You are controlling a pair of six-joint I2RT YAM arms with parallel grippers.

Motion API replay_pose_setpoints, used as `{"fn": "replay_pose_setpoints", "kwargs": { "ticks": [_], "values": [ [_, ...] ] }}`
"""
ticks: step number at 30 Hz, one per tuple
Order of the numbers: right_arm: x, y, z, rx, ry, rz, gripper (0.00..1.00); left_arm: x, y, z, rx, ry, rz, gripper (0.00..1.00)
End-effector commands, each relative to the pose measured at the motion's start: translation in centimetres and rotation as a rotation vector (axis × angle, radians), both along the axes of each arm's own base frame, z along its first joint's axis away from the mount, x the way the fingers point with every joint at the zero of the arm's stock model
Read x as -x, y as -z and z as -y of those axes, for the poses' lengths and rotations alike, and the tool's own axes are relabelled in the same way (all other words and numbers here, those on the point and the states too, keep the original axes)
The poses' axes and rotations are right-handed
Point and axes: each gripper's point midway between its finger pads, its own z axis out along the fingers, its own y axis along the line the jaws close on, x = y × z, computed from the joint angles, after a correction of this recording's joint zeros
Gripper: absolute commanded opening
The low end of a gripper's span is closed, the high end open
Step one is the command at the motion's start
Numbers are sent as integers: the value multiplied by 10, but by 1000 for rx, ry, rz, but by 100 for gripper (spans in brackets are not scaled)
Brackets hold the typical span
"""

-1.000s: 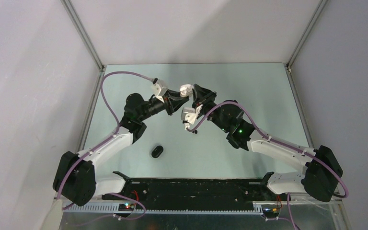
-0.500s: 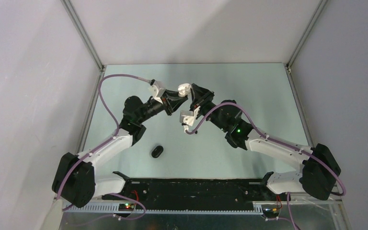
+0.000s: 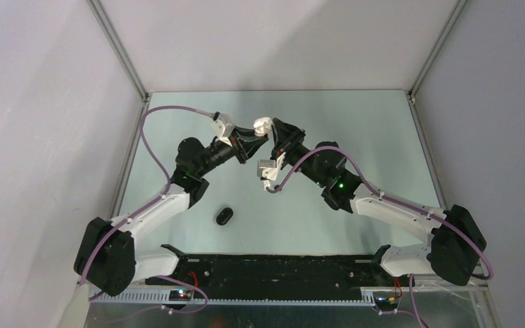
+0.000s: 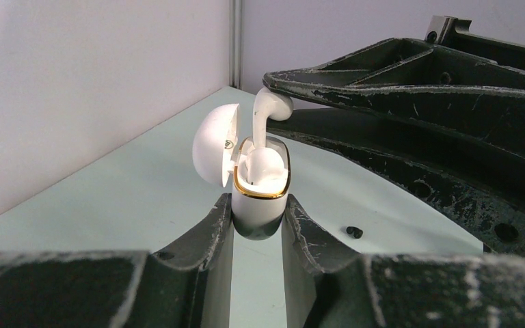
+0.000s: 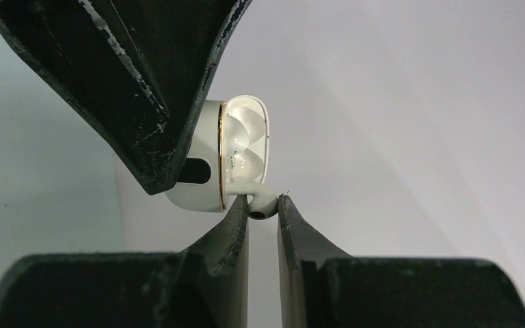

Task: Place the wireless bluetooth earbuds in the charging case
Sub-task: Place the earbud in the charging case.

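My left gripper is shut on the base of a white charging case with a gold rim, held above the table with its lid swung open. One white earbud sits inside it. A second white earbud stands stem-down in the other slot, its head still above the rim. My right gripper is shut on that earbud's head, right beside the case. From above, the two grippers meet at the case over the table's far middle.
A black pebble-like case lies closed on the table near the left arm. A tiny black earbud lies on the pale green table below the grippers. Grey walls close in the left, right and far sides.
Both grippers have drifted slightly toward the far left together, keeping the case and the earbud in their grips. The black case has not moved.
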Motion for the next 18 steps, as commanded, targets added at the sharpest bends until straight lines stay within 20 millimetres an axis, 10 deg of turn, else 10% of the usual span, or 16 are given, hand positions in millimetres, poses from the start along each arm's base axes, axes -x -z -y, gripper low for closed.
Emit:
{"fn": "replay_pose_setpoints", "kwargs": {
  "ticks": [1,18],
  "values": [
    [13,-20,-10,-8,-76,67,10,-4,-27,-5,52,-47,81,0],
    [22,-10,-5,106,-124,53,45,-5,-16,3,-47,-36,190,0]
  ]
}}
